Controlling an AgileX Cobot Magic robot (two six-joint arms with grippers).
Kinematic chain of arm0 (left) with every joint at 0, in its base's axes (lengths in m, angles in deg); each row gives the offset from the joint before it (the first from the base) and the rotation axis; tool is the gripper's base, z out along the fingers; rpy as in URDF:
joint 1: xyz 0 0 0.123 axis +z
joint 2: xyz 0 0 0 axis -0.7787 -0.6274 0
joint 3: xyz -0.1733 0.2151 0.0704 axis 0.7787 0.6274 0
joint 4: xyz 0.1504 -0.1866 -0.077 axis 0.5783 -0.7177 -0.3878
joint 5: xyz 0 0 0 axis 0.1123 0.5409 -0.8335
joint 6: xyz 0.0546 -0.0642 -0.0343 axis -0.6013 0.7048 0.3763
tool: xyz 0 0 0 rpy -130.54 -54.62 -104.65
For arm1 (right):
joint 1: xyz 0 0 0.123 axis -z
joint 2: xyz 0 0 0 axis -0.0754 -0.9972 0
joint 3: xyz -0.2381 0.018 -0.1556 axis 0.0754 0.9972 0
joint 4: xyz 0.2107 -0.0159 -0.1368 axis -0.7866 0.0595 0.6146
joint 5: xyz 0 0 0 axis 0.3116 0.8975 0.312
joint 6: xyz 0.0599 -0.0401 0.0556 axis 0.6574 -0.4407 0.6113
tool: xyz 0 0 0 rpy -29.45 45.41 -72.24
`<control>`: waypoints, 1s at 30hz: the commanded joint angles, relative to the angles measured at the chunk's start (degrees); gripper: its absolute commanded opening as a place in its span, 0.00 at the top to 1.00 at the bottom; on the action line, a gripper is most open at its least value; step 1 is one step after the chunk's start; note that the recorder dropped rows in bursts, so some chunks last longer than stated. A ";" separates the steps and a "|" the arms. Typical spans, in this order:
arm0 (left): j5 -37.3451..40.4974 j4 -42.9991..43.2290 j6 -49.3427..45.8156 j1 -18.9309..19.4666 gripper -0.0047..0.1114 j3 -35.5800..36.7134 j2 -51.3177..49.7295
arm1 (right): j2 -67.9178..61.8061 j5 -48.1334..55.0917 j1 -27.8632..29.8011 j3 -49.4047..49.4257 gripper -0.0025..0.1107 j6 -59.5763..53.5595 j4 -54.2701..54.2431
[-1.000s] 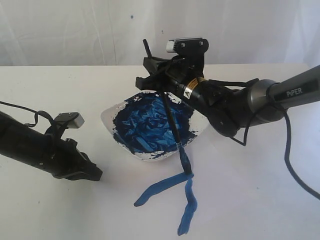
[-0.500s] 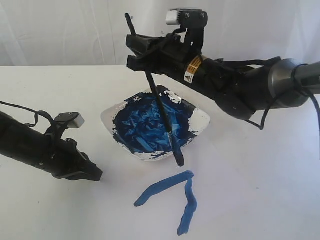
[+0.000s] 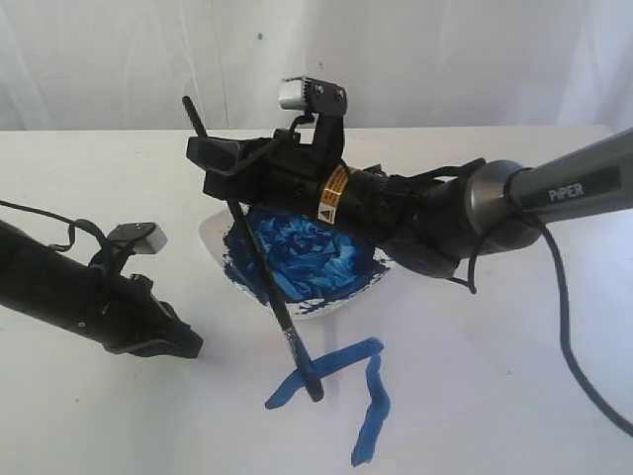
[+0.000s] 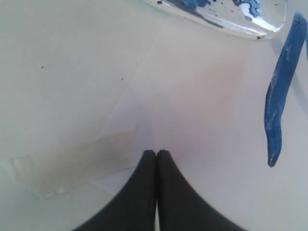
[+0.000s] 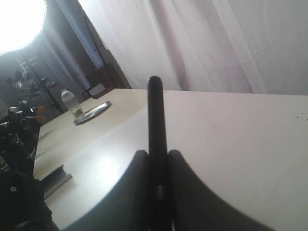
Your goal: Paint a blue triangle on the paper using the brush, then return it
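My right gripper is shut on the brush, reaching across the white paint-smeared dish. The brush slants down, and its dark tip lies across the middle of one blue stroke. The blue triangle stands as two thick strokes joined at an upper corner, on the paper in front of the dish. One of these strokes shows in the left wrist view. My left gripper lies shut and empty at the paper's left side.
A strip of clear tape holds the paper's edge near my left gripper. A white curtain hangs behind the table. The right wrist view looks past the table to a bottle and a plate on another surface.
My right gripper has swung left with the brush. The tip left the strokes' upper corner, rose over the dish, and now is by the middle of the left stroke.
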 commanded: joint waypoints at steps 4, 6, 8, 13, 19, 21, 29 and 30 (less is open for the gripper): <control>-1.50 2.63 0.02 -0.33 0.96 0.31 0.20 | -2.77 -2.76 -0.66 -1.78 0.98 -0.79 -3.53; -1.86 6.68 0.02 -0.33 0.96 0.31 0.20 | -3.16 -2.77 -0.66 -2.60 0.98 -0.68 -3.53; -1.86 9.94 0.02 -0.33 0.96 0.31 0.20 | -3.54 -2.86 -0.66 -3.45 0.98 -0.17 -3.53; -1.86 10.54 0.34 -0.33 0.96 0.31 0.20 | -4.40 -2.74 -0.66 -5.36 0.98 1.85 -3.53; -2.12 11.39 0.22 -0.33 0.96 0.31 0.20 | -5.70 -2.74 -0.66 -5.85 0.98 2.91 -3.79; -1.83 12.67 0.22 -0.33 0.96 0.31 0.20 | -5.75 -2.74 -0.66 -5.85 0.98 2.91 -3.68; -1.83 17.93 0.22 -0.33 0.96 0.31 0.20 | -5.75 -1.56 -0.66 -5.85 0.98 2.91 -3.20; -1.83 18.19 0.22 -0.33 0.96 0.31 0.20 | -5.75 -1.41 -0.66 -5.85 0.98 2.91 -3.30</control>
